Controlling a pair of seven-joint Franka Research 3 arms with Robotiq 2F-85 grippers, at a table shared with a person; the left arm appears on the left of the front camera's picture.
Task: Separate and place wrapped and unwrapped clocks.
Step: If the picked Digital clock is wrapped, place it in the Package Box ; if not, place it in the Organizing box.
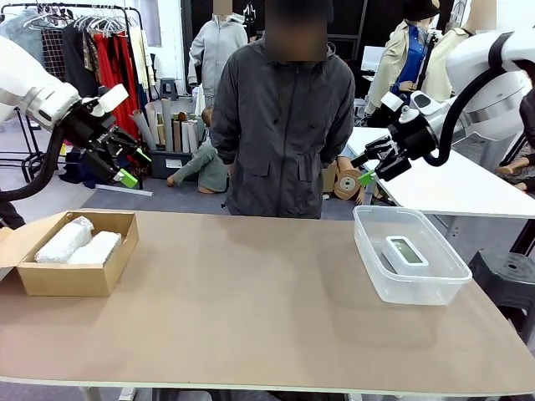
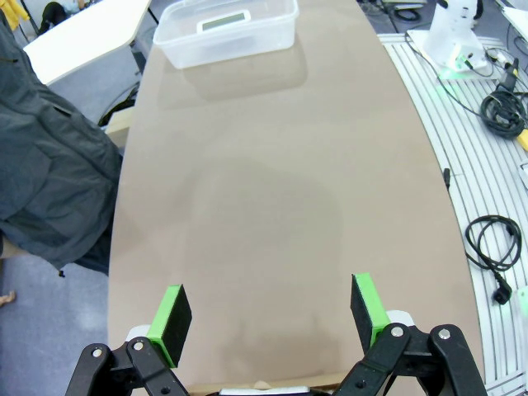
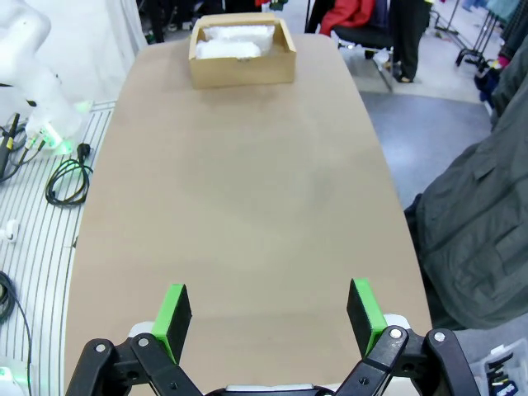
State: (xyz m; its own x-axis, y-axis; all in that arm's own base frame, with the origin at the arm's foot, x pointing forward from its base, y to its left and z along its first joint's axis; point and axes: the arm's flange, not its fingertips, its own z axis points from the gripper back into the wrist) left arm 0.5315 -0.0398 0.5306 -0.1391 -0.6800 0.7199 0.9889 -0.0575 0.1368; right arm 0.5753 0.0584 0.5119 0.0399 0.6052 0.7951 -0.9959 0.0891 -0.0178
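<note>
Two wrapped clocks, white bundles in bubble wrap (image 1: 78,241) (image 3: 236,41), lie side by side in a cardboard box (image 1: 109,269) (image 3: 243,69) at the table's left. An unwrapped white clock with a grey-green screen (image 1: 406,251) (image 2: 224,21) lies in a clear plastic tub (image 1: 374,271) (image 2: 190,51) at the right. My left gripper (image 1: 134,165) (image 2: 271,318) hangs open high above the table's left end, empty. Raised over the far right edge, my right gripper (image 1: 363,168) (image 3: 270,312) is open too, with nothing between its green pads.
A person in a dark grey jacket (image 1: 282,117) stands at the far side, arms down. The brown table (image 1: 251,301) is bare between box and tub. A white table (image 1: 456,188) stands behind the right arm; cables (image 2: 491,247) lie on the floor.
</note>
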